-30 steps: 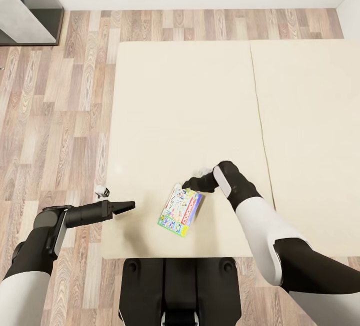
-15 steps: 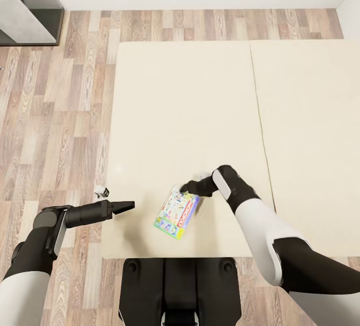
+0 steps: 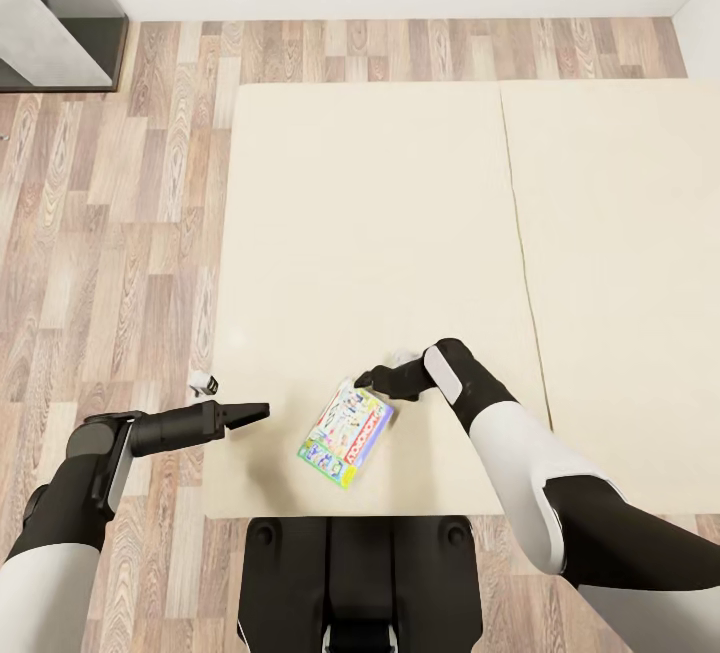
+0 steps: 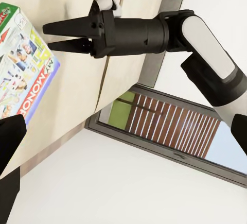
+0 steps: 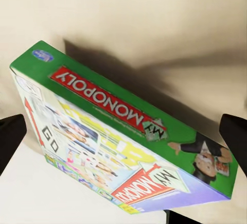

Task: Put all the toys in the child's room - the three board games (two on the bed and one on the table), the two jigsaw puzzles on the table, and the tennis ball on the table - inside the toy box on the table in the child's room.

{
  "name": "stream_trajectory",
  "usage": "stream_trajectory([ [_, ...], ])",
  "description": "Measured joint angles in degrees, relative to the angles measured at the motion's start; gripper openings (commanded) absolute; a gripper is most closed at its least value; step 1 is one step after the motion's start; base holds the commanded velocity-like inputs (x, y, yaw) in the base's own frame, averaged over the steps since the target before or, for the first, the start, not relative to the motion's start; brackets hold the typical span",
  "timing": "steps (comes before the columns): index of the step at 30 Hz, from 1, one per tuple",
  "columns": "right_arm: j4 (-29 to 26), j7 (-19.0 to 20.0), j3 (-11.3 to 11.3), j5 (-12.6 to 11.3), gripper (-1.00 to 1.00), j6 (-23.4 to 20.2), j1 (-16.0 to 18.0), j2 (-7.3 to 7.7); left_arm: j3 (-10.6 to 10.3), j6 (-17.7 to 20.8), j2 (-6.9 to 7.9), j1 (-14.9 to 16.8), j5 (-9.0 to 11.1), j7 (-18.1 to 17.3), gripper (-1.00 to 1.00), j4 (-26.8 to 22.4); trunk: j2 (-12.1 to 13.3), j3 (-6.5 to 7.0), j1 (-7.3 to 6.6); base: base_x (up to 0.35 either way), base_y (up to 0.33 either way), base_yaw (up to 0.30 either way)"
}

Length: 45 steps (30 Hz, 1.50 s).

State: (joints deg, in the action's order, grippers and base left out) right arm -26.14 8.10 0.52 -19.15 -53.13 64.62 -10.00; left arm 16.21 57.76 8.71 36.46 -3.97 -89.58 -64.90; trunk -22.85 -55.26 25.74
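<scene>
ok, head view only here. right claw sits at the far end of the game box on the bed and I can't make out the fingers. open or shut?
Observer: Open. The left wrist view shows the right claw side-on, with a gap between its fingers.
Operator: is the box inside that gap?
Observer: In the right wrist view the board game lies between the two fingertips, which stand wide apart. I can't tell if they touch it.
Operator: which game?
Observer: The green side panel reads MY MONOPOLY in the right wrist view.
</scene>
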Motion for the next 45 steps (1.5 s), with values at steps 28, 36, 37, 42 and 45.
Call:
stream_trajectory([
  [28,-3.9,2.5,-0.3,-0.3,1.0,1.3,-8.1,0.0,0.0,0.0,0.05,0.0,0.0,0.0,1.0,0.0,0.0,0.0,0.01,0.0,0.0,0.0],
  [36,-11.5,4.7,0.1,0.2,1.0,1.3,-13.2,0.0,0.0,-0.1,0.01,0.0,-0.1,0.0,1.0,0.0,0.0,-0.01,0.01,0.0,0.0,0.0],
  [37,-11.9,4.8,0.1,0.3,1.0,1.3,-13.5,0.0,0.0,-0.1,0.0,0.0,-0.1,0.0,1.0,0.0,0.0,-0.01,0.01,0.0,0.0,0.0],
  [42,-12.4,5.0,0.3,0.4,1.0,1.3,-14.0,0.0,0.0,-0.1,0.0,0.0,-0.1,0.0,1.0,0.0,0.0,-0.01,0.01,0.0,0.0,0.0],
  [45,-12.4,5.1,0.2,0.4,1.0,1.3,-14.0,0.0,0.0,-0.1,0.0,0.0,0.0,0.0,1.0,0.0,0.0,-0.01,0.01,0.0,0.0,0.0],
])
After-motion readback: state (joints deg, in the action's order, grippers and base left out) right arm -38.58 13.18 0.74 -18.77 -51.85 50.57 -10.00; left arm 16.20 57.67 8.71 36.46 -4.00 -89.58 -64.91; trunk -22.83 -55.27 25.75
